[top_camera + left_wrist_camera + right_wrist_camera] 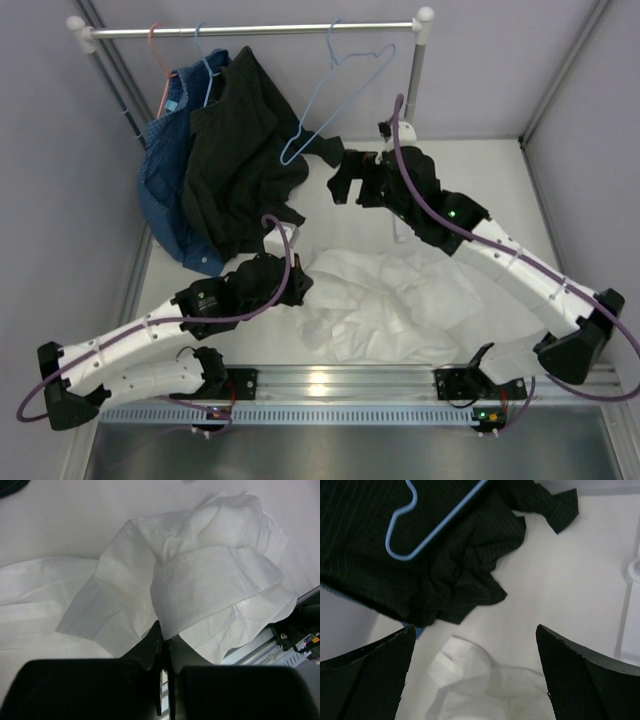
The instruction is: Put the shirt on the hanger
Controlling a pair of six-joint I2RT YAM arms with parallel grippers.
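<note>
Your left claw (162,642) is closed, its tips at a fold of the shirt (385,300); whether cloth is pinched, you cannot tell. The shirt lies crumpled on the worktop (480,180). The hanger (445,525) hangs from the rail (280,30), over the black garment (235,170). Your right claw (476,630) hovers near it, wide open, holding nothing.

You had: shirt (385,300) was thin white cloth, matt, wrinkled | hanger (400,558) was smooth light-blue wire | black garment (235,170) was matt pinstriped cloth | denim garment (165,190) was coarser blue cloth | rail (260,30) along the top was glossy metal | table (470,170) was matt white.
</note>
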